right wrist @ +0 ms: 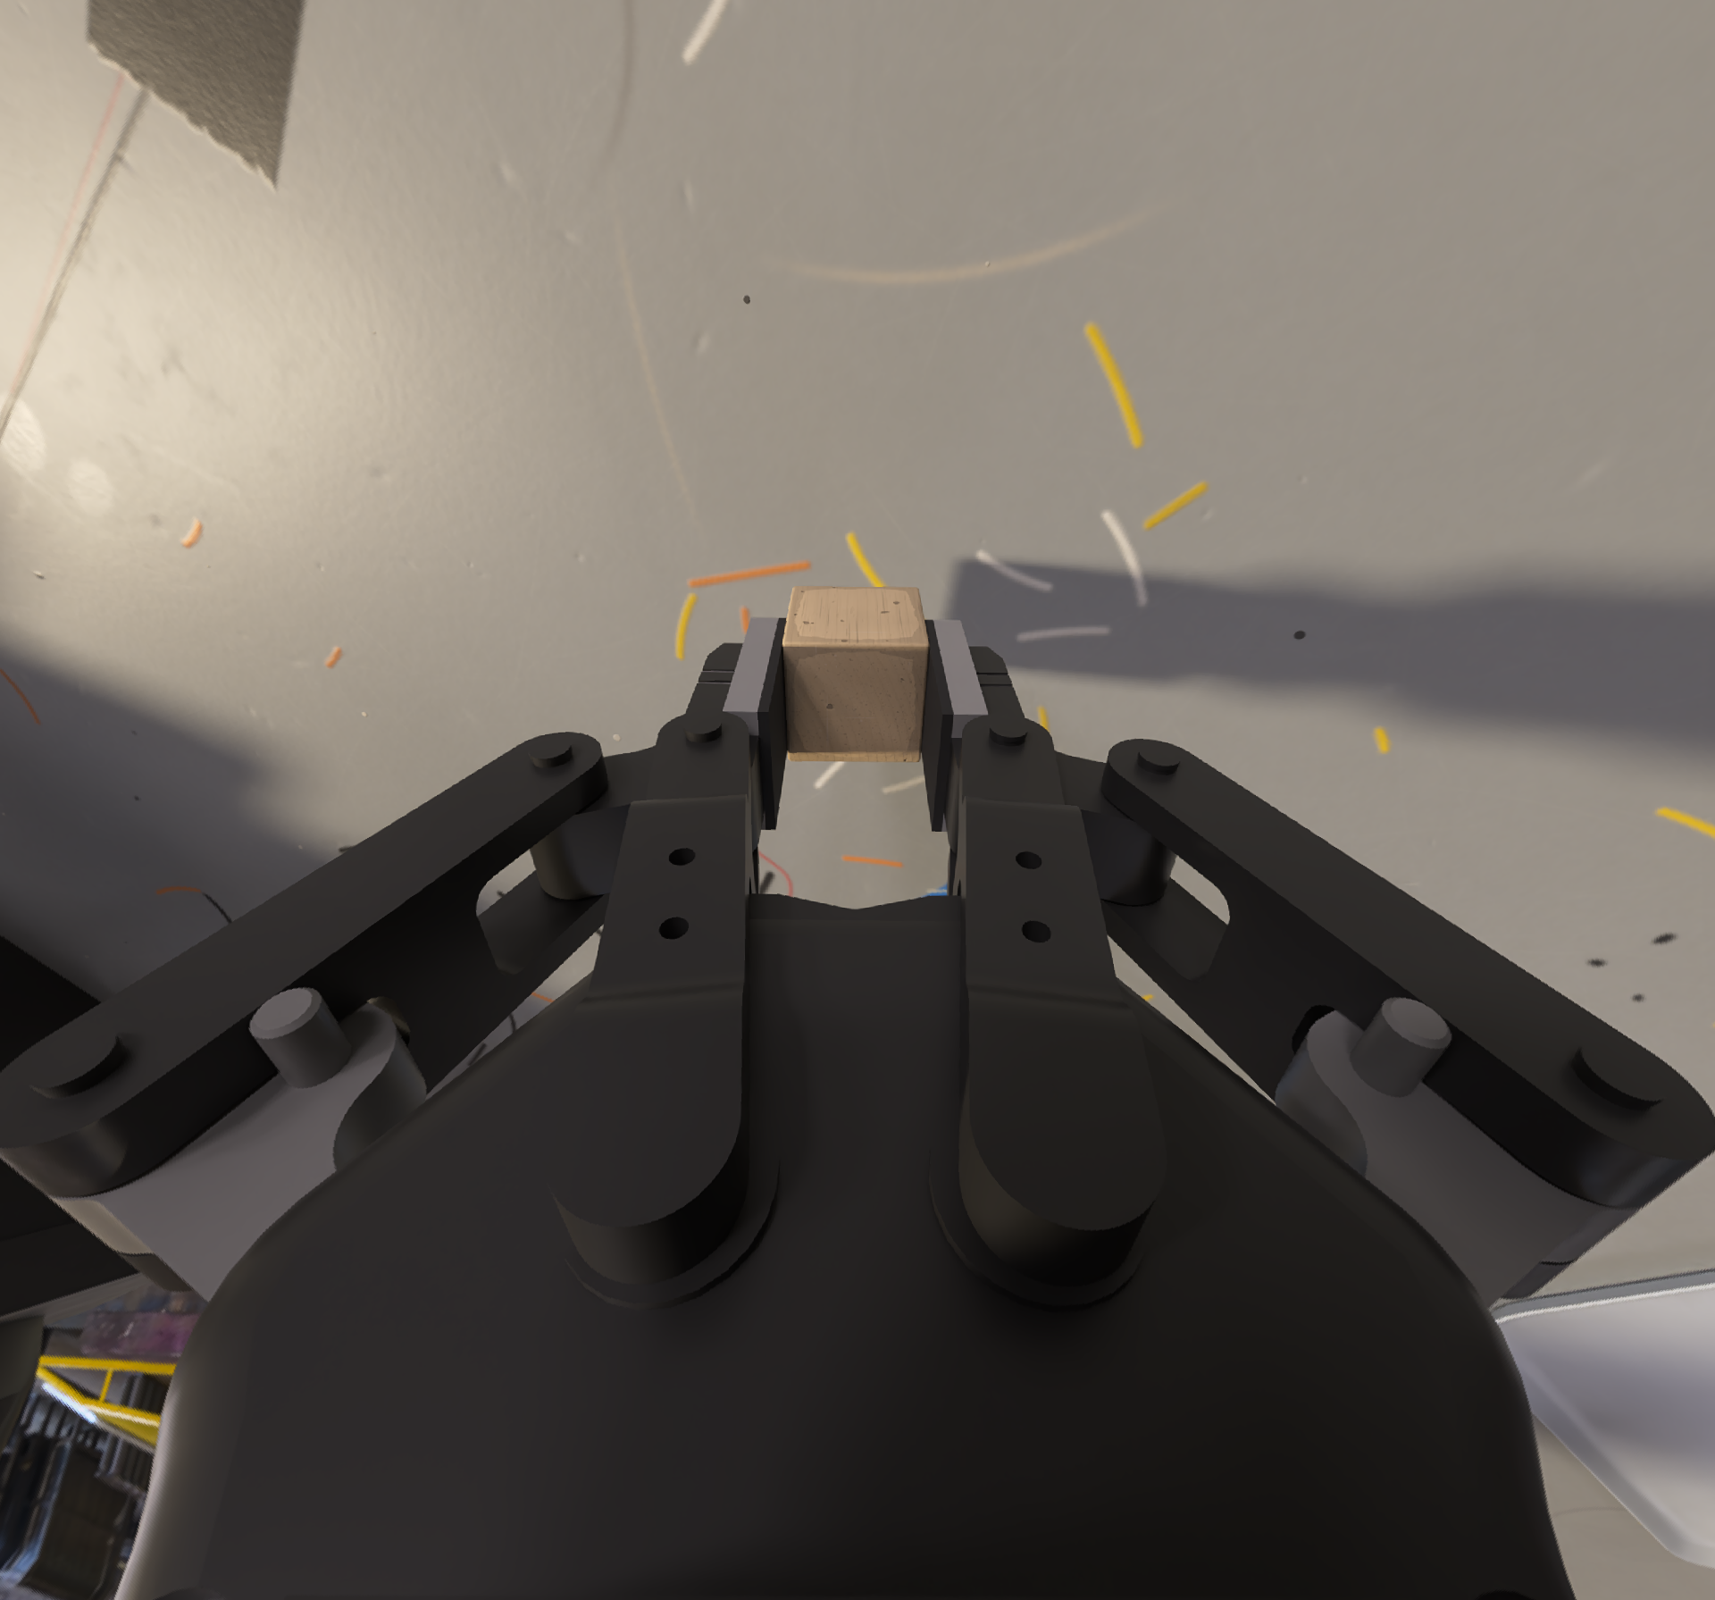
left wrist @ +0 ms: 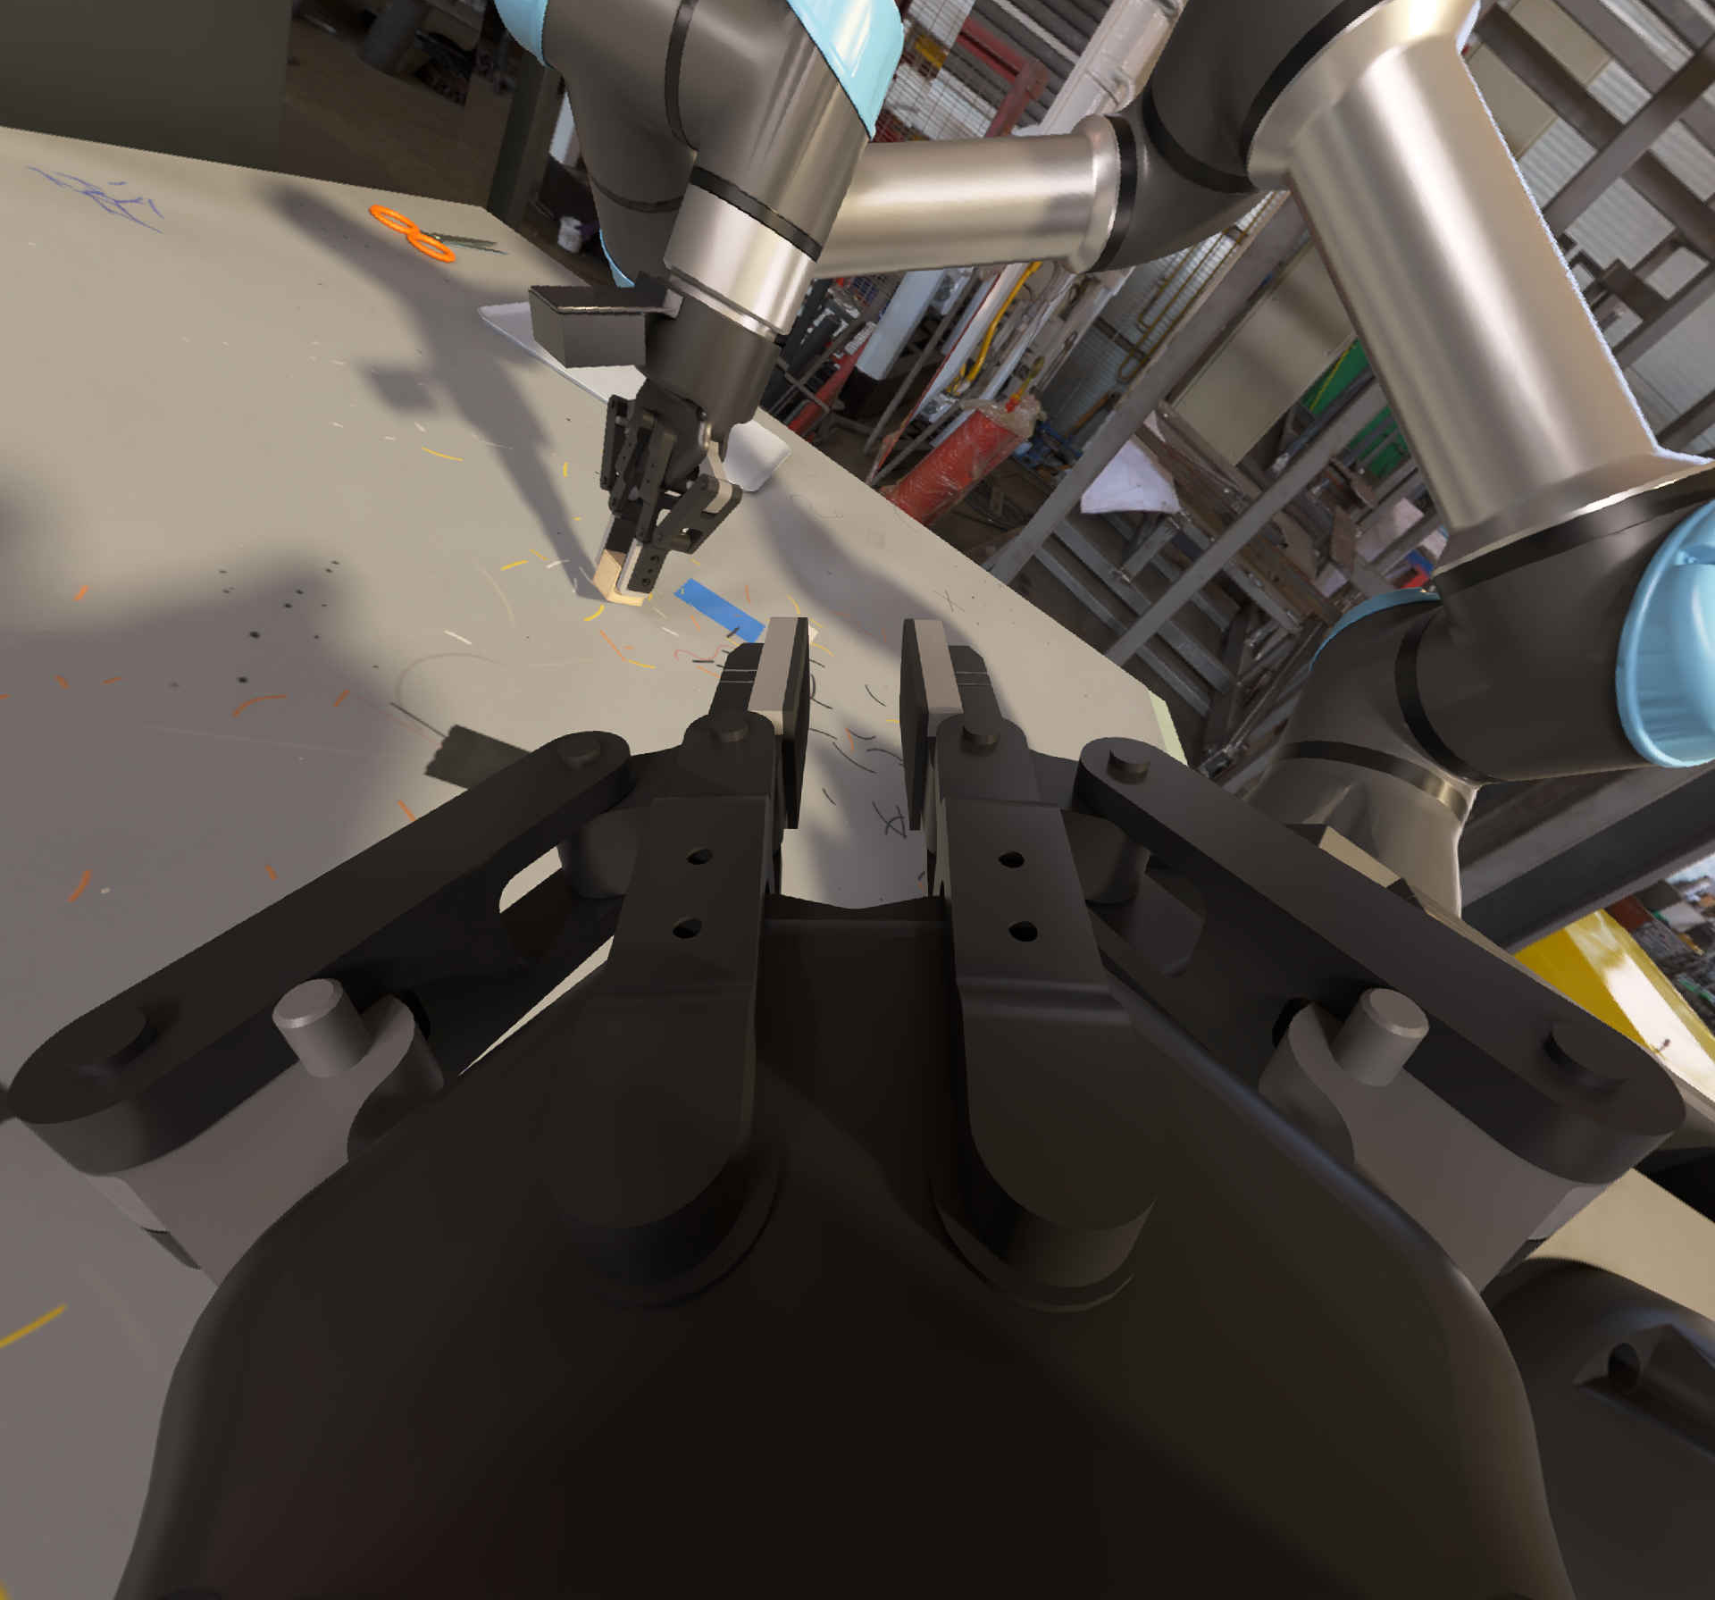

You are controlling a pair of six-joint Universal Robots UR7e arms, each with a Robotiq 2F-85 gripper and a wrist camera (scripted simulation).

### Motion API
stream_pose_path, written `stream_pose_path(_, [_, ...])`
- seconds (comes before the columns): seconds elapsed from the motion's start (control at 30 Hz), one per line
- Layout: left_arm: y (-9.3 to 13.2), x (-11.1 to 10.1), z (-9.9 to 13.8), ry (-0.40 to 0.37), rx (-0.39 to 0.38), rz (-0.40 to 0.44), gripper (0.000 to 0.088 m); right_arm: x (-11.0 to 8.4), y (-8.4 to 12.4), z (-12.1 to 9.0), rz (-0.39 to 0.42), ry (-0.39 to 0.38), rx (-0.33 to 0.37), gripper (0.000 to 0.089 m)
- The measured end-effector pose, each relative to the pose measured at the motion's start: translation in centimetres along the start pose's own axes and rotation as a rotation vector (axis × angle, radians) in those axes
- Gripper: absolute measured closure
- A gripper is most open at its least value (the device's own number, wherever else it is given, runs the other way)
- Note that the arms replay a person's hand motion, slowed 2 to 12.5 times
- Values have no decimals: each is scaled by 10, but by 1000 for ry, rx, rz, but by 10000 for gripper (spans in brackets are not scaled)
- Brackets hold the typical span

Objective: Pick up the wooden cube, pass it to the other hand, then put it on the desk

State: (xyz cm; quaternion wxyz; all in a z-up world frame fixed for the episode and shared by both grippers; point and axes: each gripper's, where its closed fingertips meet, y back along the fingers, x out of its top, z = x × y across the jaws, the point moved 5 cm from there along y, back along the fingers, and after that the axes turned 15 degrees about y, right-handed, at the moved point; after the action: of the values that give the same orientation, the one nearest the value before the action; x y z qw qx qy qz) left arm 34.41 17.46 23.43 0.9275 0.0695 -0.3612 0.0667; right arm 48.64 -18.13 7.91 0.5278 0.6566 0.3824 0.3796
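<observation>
**Right grip on cube at worktop level — lift clean or release clean**

Near, right wrist view: right end effector (right wrist: 855,683) clamped on wooden cube (right wrist: 855,685), both pads (right wrist: 750,674) flat against opposite side faces, cube seated at the pad tips, squarely aligned. Grip looks centred, no visible tilt.

Left wrist view, near: left end effector (left wrist: 846,674) holding nothing, jaws at a narrow-to-medium gap, hovering over worktop (left wrist: 232,442), well apart from the cube.

Further out: cube (left wrist: 614,579) at or just above the worktop surface under the right end effector (left wrist: 631,576); contact with the surface cannot be told. Blue strip (left wrist: 716,607) just beside, white tray (left wrist: 754,453) behind, orange scissors (left wrist: 413,233) far back.

Judgement: either pick-up or final placement; cannot tell which from here.

- If lifting: straight up, no lateral drag, hold clamp force constant.
- If placing: bottom face flat on the worktop before opening, then open fully and retract along the finger axis.
- For a handover: open left jaws wider first, take the free faces.
- Risk: tip-only grip, cube could pivot under side load.
</observation>
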Motion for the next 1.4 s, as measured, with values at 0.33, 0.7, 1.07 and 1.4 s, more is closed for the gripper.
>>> stream_pose_path(0.33, [4, 2, -15, 3, 104, 8, 722, 1, -11, -2, -42, -13, 42, 644])
stream_pose_path(0.7, [7, 5, -47, -7, 356, -3, 692, 2, -16, -4, -59, -22, 61, 235])
stream_pose_path(1.07, [7, 10, -86, -54, 638, -95, 571, 3, -4, -5, -29, -17, 41, 183])
stream_pose_path(1.4, [-3, 17, -111, -75, 766, -183, 469, 1, 19, -8, 23, -17, -7, 207])
